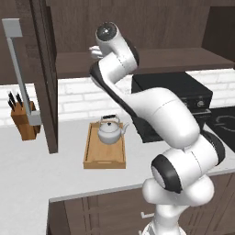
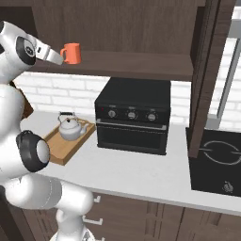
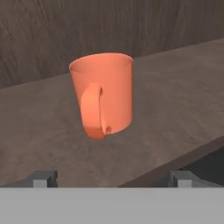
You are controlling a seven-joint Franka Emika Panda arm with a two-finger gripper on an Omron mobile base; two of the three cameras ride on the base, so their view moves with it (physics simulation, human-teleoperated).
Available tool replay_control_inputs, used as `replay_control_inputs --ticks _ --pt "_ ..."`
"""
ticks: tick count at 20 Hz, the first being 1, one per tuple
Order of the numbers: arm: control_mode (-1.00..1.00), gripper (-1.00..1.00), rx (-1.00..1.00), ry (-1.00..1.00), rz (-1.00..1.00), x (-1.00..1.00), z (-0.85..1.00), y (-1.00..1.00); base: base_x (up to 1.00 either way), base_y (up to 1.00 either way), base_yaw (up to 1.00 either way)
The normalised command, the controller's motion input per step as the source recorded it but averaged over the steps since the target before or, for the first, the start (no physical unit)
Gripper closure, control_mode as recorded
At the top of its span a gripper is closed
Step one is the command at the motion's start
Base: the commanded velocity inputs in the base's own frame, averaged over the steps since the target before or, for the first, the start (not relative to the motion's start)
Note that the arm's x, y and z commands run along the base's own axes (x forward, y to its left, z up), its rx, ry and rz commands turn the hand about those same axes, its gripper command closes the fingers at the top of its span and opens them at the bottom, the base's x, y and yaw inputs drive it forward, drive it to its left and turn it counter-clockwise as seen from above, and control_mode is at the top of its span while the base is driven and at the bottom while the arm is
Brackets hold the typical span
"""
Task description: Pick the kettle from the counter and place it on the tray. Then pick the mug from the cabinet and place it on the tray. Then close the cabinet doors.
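Gripper (image 3: 112,178) stood wide apart, grasping nothing, level with the cabinet (image 2: 141,28) shelf edge. Mug (image 3: 103,93) sat upright near the shelf's front lip, handle facing the hand, bare shelf around it. Kettle (image 2: 70,128) rested on the tray (image 2: 56,149) on the counter (image 2: 141,172), beside the oven (image 2: 133,115).

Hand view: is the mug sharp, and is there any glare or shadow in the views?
Hand view: mug slightly soft, evenly lit, no glare. Left base view: kettle shows a pale sheen. Right base view: cabinet interior dark, counter bright.
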Motion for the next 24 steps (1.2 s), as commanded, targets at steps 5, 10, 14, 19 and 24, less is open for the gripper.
replay_control_inputs --ticks 5,10,14,19,24 --pt "-1.00 -1.00 -0.01 0.07 0.00 0.25 0.07 0.00 0.00 0.00 0.00" --pt "-1.00 -1.00 0.00 0.01 0.00 0.22 -0.06 -0.07 0.00 0.00 0.00" --pt "-1.00 -1.00 0.00 0.00 0.00 0.19 -0.10 -0.14 0.00 0.00 0.00" --pt "-1.00 -1.00 -0.02 0.00 0.00 0.22 -0.23 -0.10 0.00 0.00 0.00" --pt "-1.00 -1.00 -0.01 0.01 -0.02 0.17 -0.07 0.00 0.00 0.00 0.00"
